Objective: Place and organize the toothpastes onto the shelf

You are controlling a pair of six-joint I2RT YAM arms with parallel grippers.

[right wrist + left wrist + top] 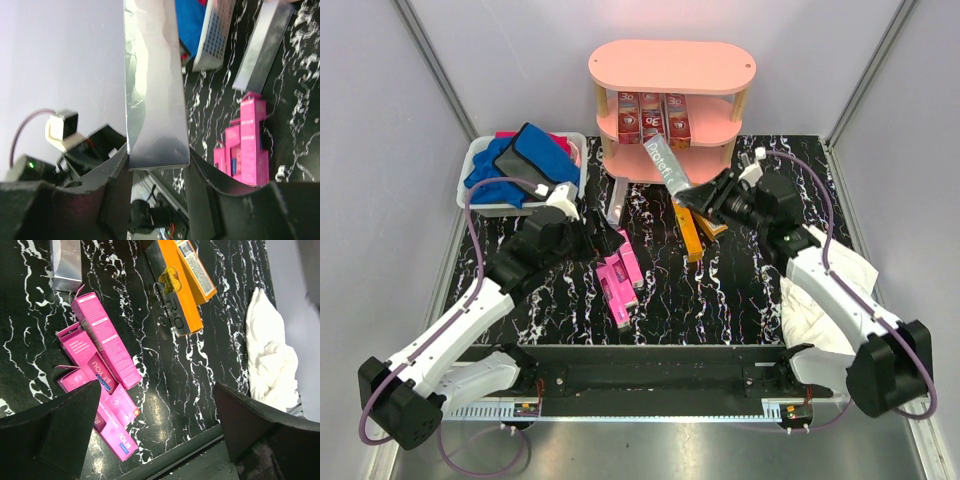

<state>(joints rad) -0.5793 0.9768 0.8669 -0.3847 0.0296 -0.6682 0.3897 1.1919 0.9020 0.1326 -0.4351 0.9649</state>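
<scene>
Here: a silver-grey toothpaste gripped in front of the shelf

The right hand (157, 160) is clenched on the near end of a silver-grey toothpaste box (665, 163). The box slants up and away from the hand toward the salmon-pink shelf (670, 62). In the top view its far end overlaps the front of the lower tiers, just below three dark red toothpaste boxes (653, 116) that stand upright side by side on the middle tier. Whether the held box touches the shelf cannot be told.

The left hand (157, 390) is released, its jaws spread wide above the black marbled tabletop (740, 290). Beneath it lies a cluster of bright pink toothpaste boxes (100, 342), several with end flaps open. To the right of that cluster, orange toothpaste boxes (177, 295) lie overlapped, near and below the right hand in the top view. A second silver-grey box (615, 200) lies flat by the left foot of the shelf, between the shelf and the left hand.

A white bin (470, 192) sits to the left of the shelf and holds blue and dark cloths (520, 160). A crumpled white cloth (270, 360) lies at the right edge of the tabletop, beside the right arm.
</scene>
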